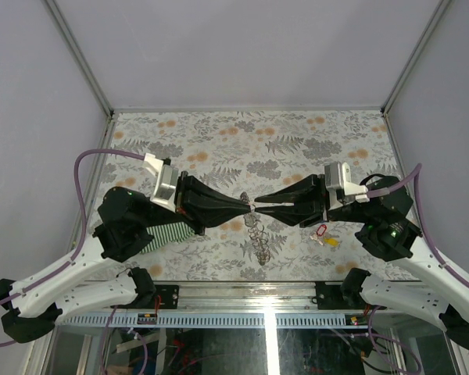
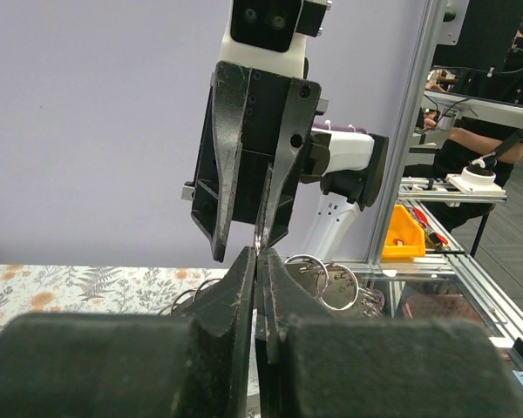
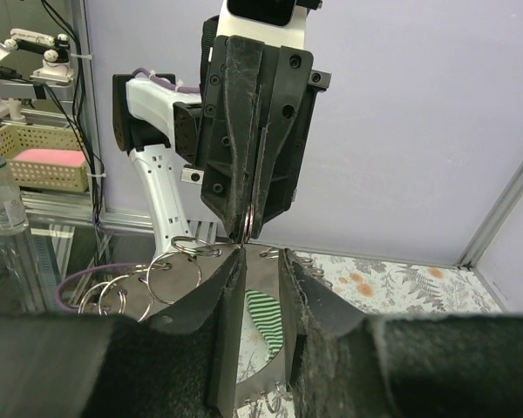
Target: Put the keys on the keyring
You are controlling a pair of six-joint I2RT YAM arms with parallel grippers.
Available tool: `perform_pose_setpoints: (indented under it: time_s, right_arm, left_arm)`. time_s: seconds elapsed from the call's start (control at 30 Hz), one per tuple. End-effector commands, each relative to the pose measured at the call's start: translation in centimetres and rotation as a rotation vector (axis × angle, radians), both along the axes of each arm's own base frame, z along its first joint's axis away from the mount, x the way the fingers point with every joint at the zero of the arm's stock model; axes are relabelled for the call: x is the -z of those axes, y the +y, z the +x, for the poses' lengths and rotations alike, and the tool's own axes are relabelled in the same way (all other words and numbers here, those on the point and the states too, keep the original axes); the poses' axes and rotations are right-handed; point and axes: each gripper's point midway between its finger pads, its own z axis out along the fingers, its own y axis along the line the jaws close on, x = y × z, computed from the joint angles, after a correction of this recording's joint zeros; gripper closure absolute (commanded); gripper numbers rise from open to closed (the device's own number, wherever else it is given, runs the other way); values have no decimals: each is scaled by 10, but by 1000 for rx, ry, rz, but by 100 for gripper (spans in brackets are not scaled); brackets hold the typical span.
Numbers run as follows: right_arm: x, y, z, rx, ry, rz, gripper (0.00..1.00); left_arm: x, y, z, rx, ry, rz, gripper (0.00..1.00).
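The left arm (image 1: pixel 62 273) and right arm (image 1: pixel 430 273) both bend at the elbow and reach inward. The left hand (image 1: pixel 248 206) and right hand (image 1: pixel 259 205) lie level and point straight at each other, tip almost to tip. The left hand's fingers (image 2: pixel 235 296) are pressed nearly together. The right hand's fingers (image 3: pixel 222 296) show a slim gap.

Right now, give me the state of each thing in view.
left hand: shut on the keyring.
right hand: partly open at the keyring, tip to tip with the left hand.
keyring: pinched by the left hand, the rest hanging slack.
keys: loose, lying apart from the keyring.
green striped cloth: lying flat, partly covered.
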Motion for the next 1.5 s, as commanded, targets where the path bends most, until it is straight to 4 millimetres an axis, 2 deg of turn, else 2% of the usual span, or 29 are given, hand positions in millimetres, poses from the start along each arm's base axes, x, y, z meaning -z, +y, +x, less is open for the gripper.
perform_pose_setpoints:
  time_s: [0.0, 0.37, 0.67, 0.77, 0.93, 1.0, 1.3, 1.47]
  right_arm:
    - [-11, -4, -9, -25, -51, 43, 72]
    - [-14, -1, -9, -43, -40, 56, 70]
    - [-13, 2, -8, -47, -29, 52, 73]
    - [-12, 3, -7, -46, -24, 50, 77]
    - [-17, 2, -6, -37, -30, 68, 96]
    - [-19, 0, -7, -32, -43, 82, 100]
    - [-16, -6, -12, -31, -101, -3, 100]
    - [-10, -13, -12, -2, -229, -77, 100]
  left_arm:
    - [-24, 10, -1, -33, -40, -103, 100]
    - [-18, 4, 2, -25, -29, -82, 100]
    - [-14, 1, 2, -18, -27, -70, 100]
    - [-13, 0, 1, -11, -26, -67, 100]
    - [-10, -1, -1, 9, -31, -57, 100]
    - [-10, -2, -2, 16, -34, -52, 100]
    - [-9, 2, -7, 13, -65, -10, 81]
    - [-7, 8, -9, 0, -90, 28, 76]
